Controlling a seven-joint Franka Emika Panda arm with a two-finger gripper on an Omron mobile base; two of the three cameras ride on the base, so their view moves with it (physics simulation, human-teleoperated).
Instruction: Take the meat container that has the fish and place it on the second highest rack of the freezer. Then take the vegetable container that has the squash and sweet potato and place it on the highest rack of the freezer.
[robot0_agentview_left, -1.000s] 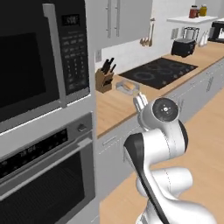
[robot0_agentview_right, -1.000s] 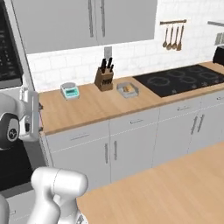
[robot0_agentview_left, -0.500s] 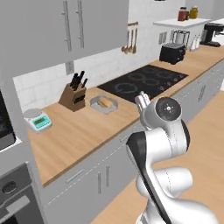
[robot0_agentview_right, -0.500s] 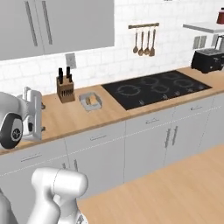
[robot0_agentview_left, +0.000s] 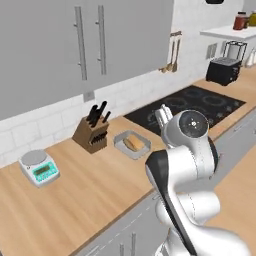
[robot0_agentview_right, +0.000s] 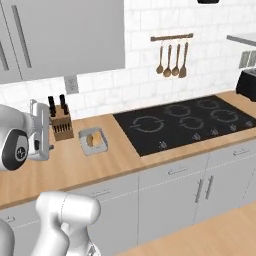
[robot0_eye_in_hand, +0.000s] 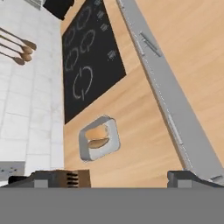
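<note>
My base has driven along the wall: the ovens that stood close on my left a second ago are gone, and the whole picture has slid to a wooden counter (robot0_agentview_left: 95, 195). That is camera travel; nothing on it has moved.

From the left base view, left to right: a kitchen scale (robot0_agentview_left: 39, 167), a knife block (robot0_agentview_left: 92, 132), then the vegetable container (robot0_agentview_left: 132, 144), which sits on the counter between the block and the black cooktop (robot0_agentview_left: 195, 102). The gripper (robot0_agentview_left: 162, 116) is raised, jaws wide apart and empty.

The task starts with the fish tub, so I judge this drive a search, not a pickup.

The right base view adds hanging utensils (robot0_agentview_right: 171, 60). The hand view looks down into the container (robot0_eye_in_hand: 99, 138): the squash and sweet potato (robot0_eye_in_hand: 98, 136) lie side by side.
</note>
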